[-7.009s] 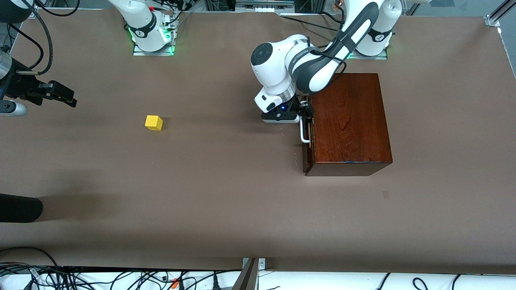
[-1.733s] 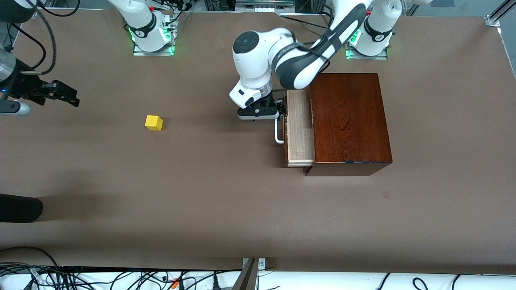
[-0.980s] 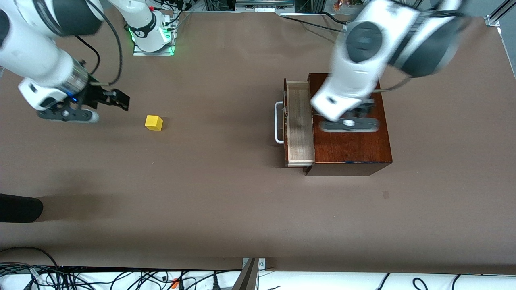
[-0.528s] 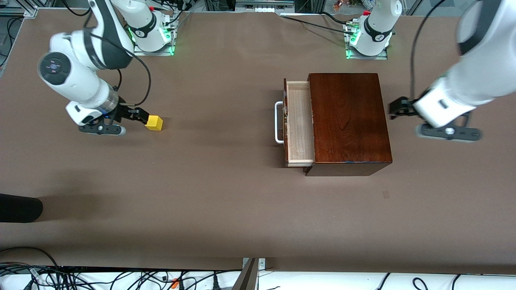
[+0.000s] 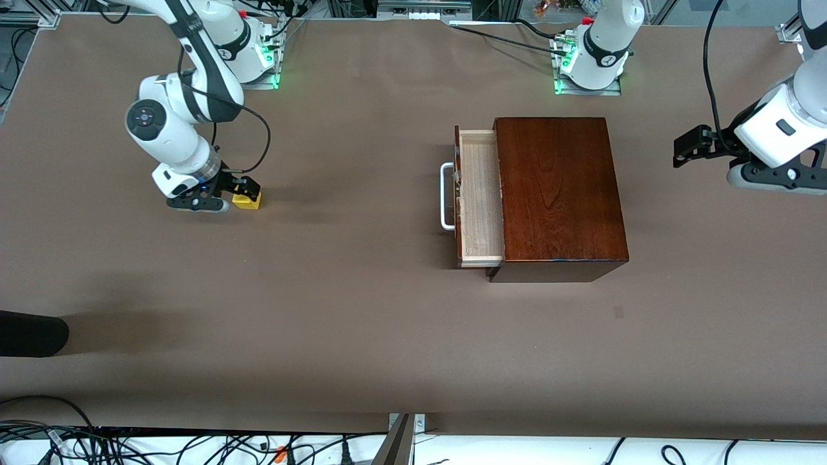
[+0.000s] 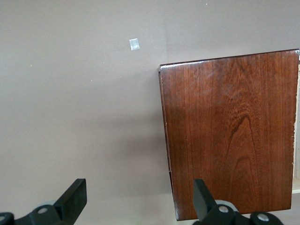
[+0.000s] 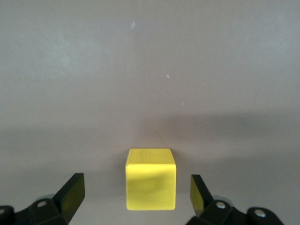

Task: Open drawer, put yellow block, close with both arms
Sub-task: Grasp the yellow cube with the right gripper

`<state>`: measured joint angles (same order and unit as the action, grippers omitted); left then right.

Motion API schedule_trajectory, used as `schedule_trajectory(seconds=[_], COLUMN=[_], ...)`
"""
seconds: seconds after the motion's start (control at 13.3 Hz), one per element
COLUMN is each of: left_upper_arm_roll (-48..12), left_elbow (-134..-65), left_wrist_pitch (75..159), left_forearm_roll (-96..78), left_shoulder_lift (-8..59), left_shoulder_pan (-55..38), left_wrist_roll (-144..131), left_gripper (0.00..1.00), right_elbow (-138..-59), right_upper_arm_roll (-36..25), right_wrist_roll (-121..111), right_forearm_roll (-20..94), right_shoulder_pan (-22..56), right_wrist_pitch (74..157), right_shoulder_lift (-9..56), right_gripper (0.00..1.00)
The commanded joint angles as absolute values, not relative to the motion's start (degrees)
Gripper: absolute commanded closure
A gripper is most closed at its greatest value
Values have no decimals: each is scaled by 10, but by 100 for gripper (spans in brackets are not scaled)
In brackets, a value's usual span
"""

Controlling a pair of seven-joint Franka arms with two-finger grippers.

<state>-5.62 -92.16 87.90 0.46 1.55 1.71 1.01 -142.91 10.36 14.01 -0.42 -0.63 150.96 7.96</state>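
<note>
While drawer (image 5: pixel 479 197) sits open, right end effector (image 5: pixel 244 191) descends open toward yellow block (image 5: pixel 246 201).

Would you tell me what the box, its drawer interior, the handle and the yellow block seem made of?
Box: glossy reddish-brown wood, grain visible.
Drawer interior: pale, apparently unfinished wood.
Handle: white bar, metal or plastic, unclear.
Yellow block: plain matte yellow, painted wood or plastic perhaps.
</note>
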Motion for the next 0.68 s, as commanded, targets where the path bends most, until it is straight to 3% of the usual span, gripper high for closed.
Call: schedule_trajectory(seconds=[0.0,0.3,0.38,0.45,0.53,0.6], left_upper_arm_roll=[-45,-33,-34,-33,-33,-33], left_elbow=[-956,-960,-951,-945,-944,-944], left_wrist_pitch=[927,947,941,937,937,936], left_forearm_roll=[1,-4,-5,-6,-6,-6], left_shoulder_lift=[-9,-7,0,5,6,5], left_shoulder_pan=[5,8,13,15,17,18], left_wrist_roll=[9,8,7,7,6,6], left_gripper=[0,0,0,0,0,0], right_elbow=[-1447,-1438,-1436,-1436,-1435,-1435], right_upper_arm_roll=[104,101,101,101,97,96], right_wrist_roll=[133,132,129,124,122,121], right_forearm_roll=[-3,-4,-4,-4,-4,-4], right_shoulder_pan=[-10,-13,-13,-13,-13,-13], right_wrist_pitch=[1550,1596,1595,1593,1591,1591], right_shoulder_lift=[103,156,160,158,156,155], right_gripper=[0,0,11,39,58,71])
